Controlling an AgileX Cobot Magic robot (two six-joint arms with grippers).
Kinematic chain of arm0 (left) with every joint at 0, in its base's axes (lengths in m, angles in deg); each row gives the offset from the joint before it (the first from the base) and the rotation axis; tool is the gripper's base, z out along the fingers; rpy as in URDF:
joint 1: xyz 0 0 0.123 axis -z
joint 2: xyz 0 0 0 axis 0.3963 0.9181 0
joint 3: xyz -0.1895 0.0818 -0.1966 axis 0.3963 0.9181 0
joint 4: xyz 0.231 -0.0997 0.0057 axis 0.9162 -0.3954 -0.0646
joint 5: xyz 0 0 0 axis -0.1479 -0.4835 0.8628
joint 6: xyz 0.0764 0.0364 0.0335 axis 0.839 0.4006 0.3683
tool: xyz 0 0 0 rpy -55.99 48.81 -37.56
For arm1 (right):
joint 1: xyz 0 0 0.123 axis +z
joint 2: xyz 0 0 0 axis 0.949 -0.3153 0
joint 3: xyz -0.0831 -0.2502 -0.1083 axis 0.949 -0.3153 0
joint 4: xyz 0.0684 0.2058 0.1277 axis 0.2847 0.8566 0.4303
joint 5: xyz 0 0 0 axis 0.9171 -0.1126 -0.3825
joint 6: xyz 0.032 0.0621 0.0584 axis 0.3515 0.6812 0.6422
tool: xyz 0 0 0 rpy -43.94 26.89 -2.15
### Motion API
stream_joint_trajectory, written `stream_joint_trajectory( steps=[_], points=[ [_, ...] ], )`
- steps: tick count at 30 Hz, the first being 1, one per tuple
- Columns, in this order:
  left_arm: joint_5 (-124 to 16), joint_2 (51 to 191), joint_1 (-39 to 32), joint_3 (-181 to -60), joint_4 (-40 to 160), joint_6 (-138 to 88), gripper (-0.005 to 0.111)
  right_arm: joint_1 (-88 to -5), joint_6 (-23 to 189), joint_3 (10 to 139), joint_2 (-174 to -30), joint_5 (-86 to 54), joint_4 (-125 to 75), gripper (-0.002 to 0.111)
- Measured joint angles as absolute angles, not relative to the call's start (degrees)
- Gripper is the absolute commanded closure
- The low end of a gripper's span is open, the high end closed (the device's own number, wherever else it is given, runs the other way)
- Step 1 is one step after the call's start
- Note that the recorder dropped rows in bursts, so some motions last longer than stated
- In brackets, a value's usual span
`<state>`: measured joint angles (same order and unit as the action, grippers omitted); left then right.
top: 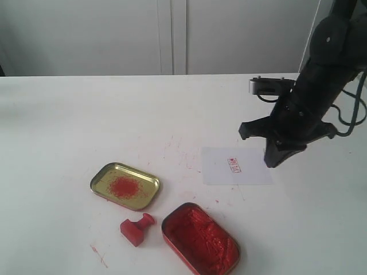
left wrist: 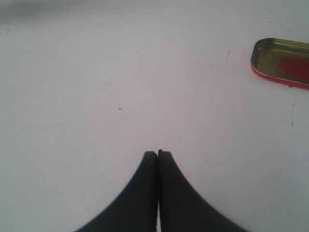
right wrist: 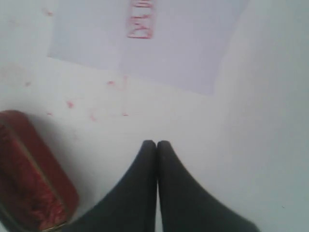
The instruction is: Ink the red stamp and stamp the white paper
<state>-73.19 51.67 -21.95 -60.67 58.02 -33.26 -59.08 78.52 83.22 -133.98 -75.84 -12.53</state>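
Stamp (top: 136, 228) lies tipped on its side on the table (top: 69, 126), free of both grippers. It sits between the gold tin (top: 125, 185) and the paste tin (top: 200, 239), knob toward the paste tin and just beside it.

Paper (top: 218, 169) lies flat, well apart from the stamp, and already bears a small red print (top: 234, 165). Judgement: the stamping looks done and the stamp has been set down by the ink.

Right gripper (top: 274, 161) hangs over the paper's right edge. Fingers are pressed together with nothing between them, confirmed in the right wrist view. It appears to be moving clear of the print, so no smear risk.

Left gripper (left wrist: 157, 153) also has its fingers together and empty, above bare table with the gold tin off to one side. It is not seen in the exterior view and is likely idle.
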Motion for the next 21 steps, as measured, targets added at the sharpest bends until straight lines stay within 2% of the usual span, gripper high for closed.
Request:
stream_joint_trajectory(
  steps=[6,21],
  points=[
    [-73.2,51.7,-22.0,-60.7,58.0,-33.3,0.107,-60.0,90.5,83.2,-134.0,-75.8,-23.9,0.108],
    [-73.2,51.7,-22.0,-60.7,58.0,-33.3,0.107,-62.1,91.9,81.4,-134.0,-75.5,-26.0,0.108]
  ],
)
